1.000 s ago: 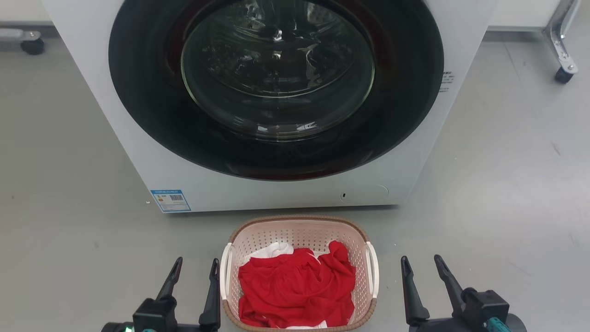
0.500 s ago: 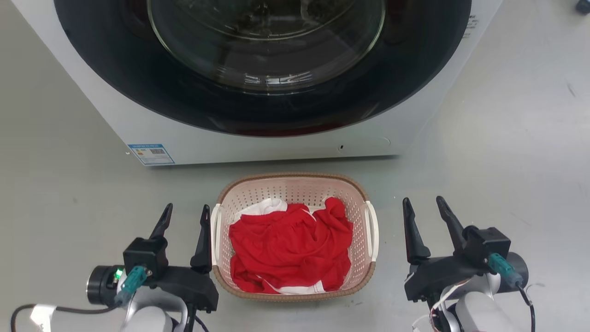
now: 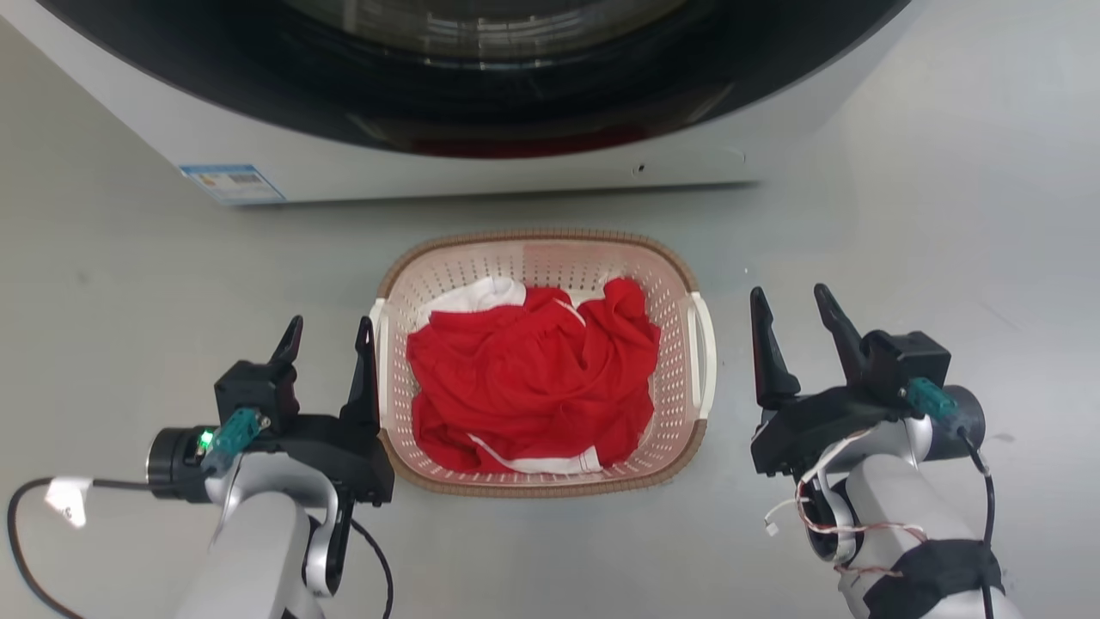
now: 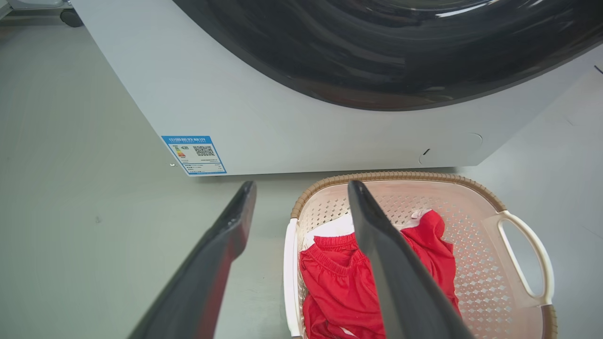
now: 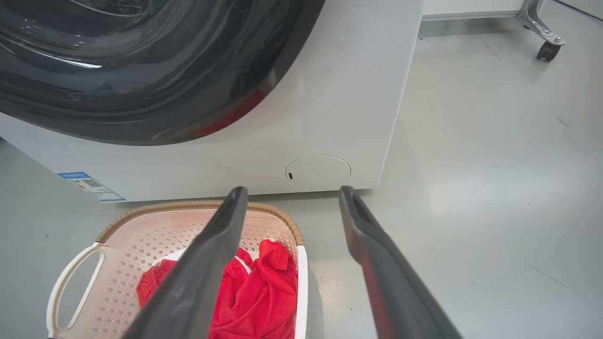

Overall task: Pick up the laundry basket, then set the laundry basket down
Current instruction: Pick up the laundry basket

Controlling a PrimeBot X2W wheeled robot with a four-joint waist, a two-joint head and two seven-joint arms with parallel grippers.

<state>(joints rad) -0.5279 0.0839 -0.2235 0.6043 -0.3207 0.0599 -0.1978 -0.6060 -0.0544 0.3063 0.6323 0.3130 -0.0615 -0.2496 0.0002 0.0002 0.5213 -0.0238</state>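
**Open grippers flank the laundry basket [image 3: 550,262]**

The laundry basket sat on the grey floor [image 3: 902,215], with the white washer [image 3: 481,176] standing just behind its far rim. A blue label [image 3: 232,182] on the washer's front panel lay behind the basket and to its left. Inside the basket a crumpled red garment [image 3: 533,378] covered most of the bottom, and a white cloth [image 3: 473,297] showed at the far left corner beneath it.

The left gripper [image 3: 332,325] was on the basket's left side, its two dark fingers spread apart and holding nothing. Its inner finger ran close alongside the basket's white left handle [image 3: 379,383]; whether it touched the handle could not be told. In the left wrist view that handle appeared between the two fingers.

The right gripper [image 3: 788,292] was on the basket's right side, likewise spread wide and empty. A strip of bare floor separated its inner finger from the basket's right handle [image 3: 706,352]. In the right wrist view the washer's round cover [image 5: 318,172] showed behind the basket's right corner.
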